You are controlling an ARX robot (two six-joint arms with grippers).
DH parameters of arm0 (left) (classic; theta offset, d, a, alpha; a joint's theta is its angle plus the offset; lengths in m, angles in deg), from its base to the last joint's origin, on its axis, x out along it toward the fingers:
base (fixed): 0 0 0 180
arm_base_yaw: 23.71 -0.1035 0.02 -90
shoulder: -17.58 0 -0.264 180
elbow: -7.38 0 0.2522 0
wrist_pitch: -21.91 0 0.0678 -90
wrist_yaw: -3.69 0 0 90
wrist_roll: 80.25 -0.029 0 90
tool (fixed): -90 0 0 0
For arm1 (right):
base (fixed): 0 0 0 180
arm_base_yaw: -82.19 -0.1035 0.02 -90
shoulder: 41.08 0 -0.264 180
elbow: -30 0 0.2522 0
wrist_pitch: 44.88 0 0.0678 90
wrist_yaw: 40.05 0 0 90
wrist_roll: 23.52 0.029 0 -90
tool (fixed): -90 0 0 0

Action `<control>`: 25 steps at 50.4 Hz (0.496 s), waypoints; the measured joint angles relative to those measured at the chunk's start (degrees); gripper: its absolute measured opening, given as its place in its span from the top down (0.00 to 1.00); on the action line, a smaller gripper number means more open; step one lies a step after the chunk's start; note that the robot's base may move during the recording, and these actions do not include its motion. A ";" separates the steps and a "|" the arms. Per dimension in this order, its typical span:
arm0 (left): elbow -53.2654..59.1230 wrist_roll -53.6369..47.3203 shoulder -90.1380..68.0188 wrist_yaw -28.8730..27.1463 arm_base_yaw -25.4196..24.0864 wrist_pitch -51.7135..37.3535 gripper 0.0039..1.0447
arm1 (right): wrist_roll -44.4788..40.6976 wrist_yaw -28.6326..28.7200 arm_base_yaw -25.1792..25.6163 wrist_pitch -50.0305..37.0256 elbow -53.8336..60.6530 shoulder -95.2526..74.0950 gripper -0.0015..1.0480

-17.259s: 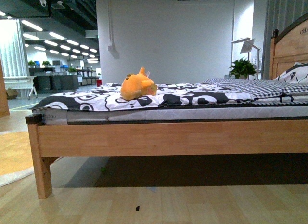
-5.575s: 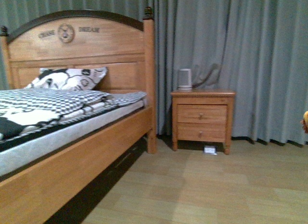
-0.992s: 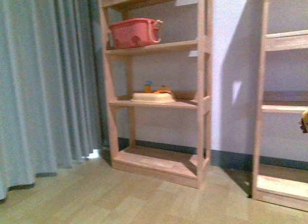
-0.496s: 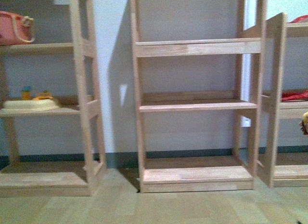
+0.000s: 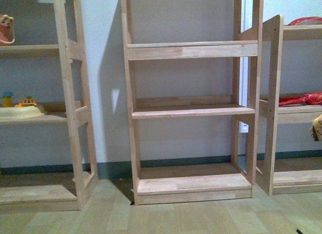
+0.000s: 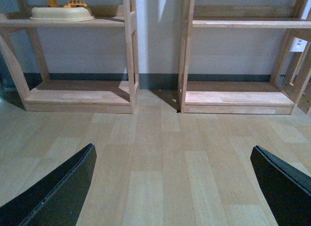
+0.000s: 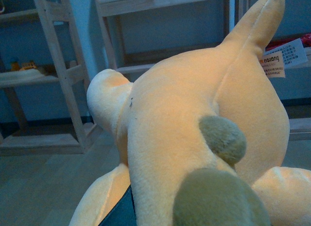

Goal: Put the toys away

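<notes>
**Toy in the air, shelves ahead, nothing stowed yet**

The soft orange-yellow plush animal [image 7: 194,119] with its pointed fin and dull grey-green patches is off the floor and carried by the right arm. It fills the right wrist view, and in the front view only a scrap of it [image 5: 317,127] shows at the far right. The right arm's fingers [image 7: 118,212] are almost hidden beneath it. Only a dark sliver shows, and I judge them clamped on the toy, since nothing else holds it up. The left arm's fingers [image 6: 58,187] are spread wide apart, holding nothing, over the pale plank floor [image 6: 160,153].

Straight ahead stands a bare three-board wooden shelf unit [image 5: 191,111]. The unit to its left carries a cream oval tray [image 5: 20,112] with small toys on its middle board.

As I read it, the fetching is done. What is left is to close in on a shelf, set the plush on a board and let go.
</notes>
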 joint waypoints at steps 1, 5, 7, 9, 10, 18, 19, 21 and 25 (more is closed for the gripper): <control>0.00 0.00 0.00 0.00 0.00 0.00 0.05 | 0.00 0.00 0.00 0.00 0.00 0.02 0.81; 0.00 0.00 0.00 0.02 0.00 0.00 0.05 | 0.00 -0.02 0.00 0.00 0.00 0.02 0.81; 0.00 0.00 0.00 0.00 0.00 0.00 0.05 | 0.00 -0.15 0.00 0.00 0.00 0.02 0.81; 0.00 0.00 0.00 0.00 0.00 0.00 0.05 | 0.00 -0.22 0.00 0.00 0.00 0.00 0.81; 0.00 0.00 0.00 0.00 0.00 0.00 0.05 | 0.00 -0.20 0.00 0.00 0.00 0.00 0.81; 0.00 0.00 0.00 0.11 0.00 0.00 0.05 | 0.00 -0.24 -0.02 0.00 0.00 0.00 0.81; 0.00 0.00 0.00 0.04 0.00 0.00 0.05 | 0.00 -0.24 -0.02 0.00 0.00 0.00 0.81; 0.00 0.00 0.00 0.00 -0.02 0.00 0.05 | 0.00 -0.22 -0.02 0.00 0.00 0.00 0.81; 0.00 0.00 0.00 0.04 -0.02 0.00 0.05 | 0.00 -0.17 -0.02 0.00 0.00 0.00 0.81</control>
